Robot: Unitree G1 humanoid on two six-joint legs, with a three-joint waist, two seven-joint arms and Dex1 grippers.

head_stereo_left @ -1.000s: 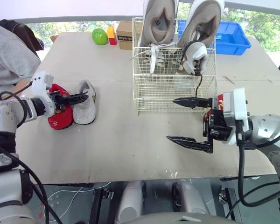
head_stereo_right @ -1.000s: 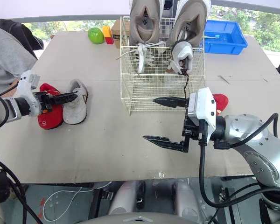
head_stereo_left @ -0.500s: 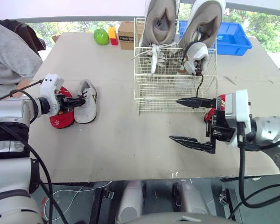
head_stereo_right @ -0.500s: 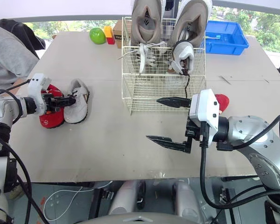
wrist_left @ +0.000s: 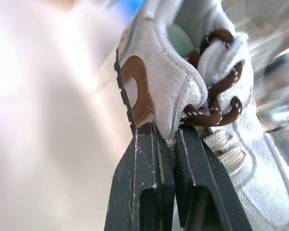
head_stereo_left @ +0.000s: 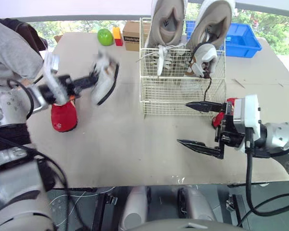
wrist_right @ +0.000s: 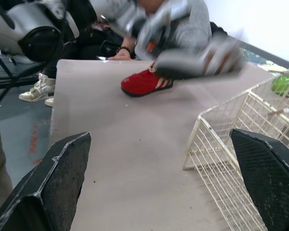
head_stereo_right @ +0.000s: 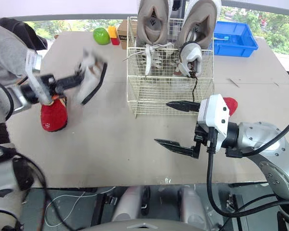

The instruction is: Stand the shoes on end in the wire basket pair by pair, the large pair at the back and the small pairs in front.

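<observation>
Left wrist view shows the left gripper pressed together on the upper edge of a small white-and-grey sneaker with brown laces, pinching the fabric just beside the top eyelets. From the head, that shoe hangs clear of the pale tabletop, its sole turned toward the cream wire basket. The basket lies on the robot's right of the shoe, near but not touching. The shoe's long axis looks roughly fore-and-aft and tipped up, though blur hides its exact tilt.

The left arm is the only one carrying anything. The right gripper hovers in front of the basket with its fingers spread wide and nothing between them.

Inside the basket, two large beige sneakers stand on end along the back. One small white shoe with brown laces stands in front of the right-hand one. The front space beside it looks free, so I judge the held shoe, apparently its mate, belongs there, toe down.

One small red sneaker lies on the table below the left arm. Another red sneaker sits behind the right gripper's white housing, just beside the basket's right corner.
</observation>
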